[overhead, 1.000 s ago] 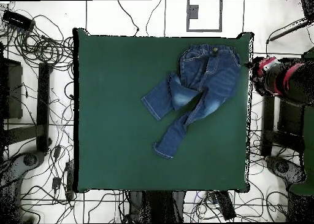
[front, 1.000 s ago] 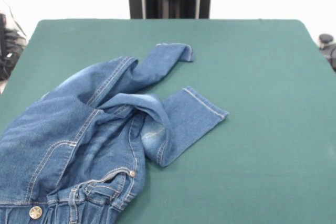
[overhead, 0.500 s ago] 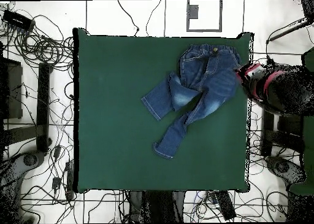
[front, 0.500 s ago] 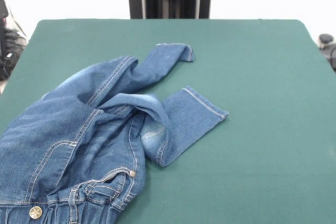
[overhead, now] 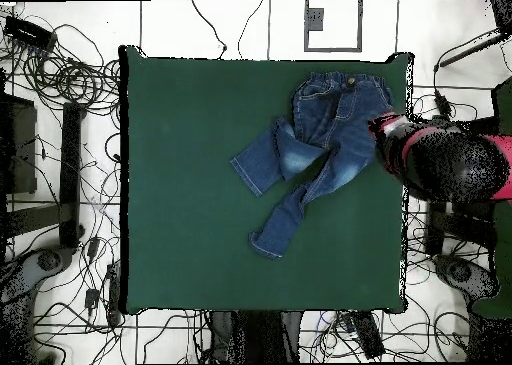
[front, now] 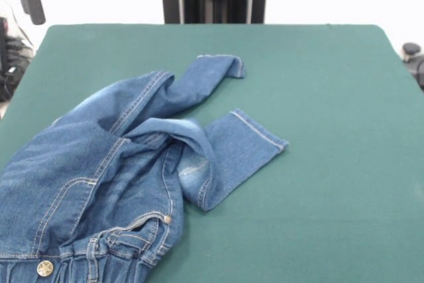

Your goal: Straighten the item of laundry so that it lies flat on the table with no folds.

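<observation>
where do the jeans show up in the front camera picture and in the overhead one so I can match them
Front view: the jeans fill the lower left, waistband at the bottom edge.
Overhead view: the jeans lie at upper right of the table, waistband toward the top.
Shared landmark: the folded-over leg's hem.

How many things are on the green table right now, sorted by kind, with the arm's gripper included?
Blue denim jeans: 1, crumpled, one leg bent away from the other
Gripper: 1, at the jeans' edge in the overhead view
Total: 2
</observation>
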Robot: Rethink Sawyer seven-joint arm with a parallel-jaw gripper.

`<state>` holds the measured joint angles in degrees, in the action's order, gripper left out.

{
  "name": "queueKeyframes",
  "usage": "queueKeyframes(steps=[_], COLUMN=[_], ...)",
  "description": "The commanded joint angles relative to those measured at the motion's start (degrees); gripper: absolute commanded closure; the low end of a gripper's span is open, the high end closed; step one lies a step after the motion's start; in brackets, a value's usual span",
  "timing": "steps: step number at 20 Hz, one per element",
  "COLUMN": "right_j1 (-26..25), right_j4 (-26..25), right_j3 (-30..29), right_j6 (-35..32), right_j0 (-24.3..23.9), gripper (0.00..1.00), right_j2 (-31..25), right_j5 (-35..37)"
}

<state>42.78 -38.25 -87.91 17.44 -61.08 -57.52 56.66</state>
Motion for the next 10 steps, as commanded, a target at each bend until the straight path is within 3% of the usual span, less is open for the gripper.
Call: queueKeyframes(steps=[1, 10], right_j1=[1.70, 4.63], right_j4=[1.94, 5.22], right_j3=[-12.11, -17.56], right_j6=[-26.16, -39.21], right_j0=[5.20, 10.87], gripper=[0.00, 0.00], right_j2=[8.31, 15.18], right_j5=[-5.55, -12.98])
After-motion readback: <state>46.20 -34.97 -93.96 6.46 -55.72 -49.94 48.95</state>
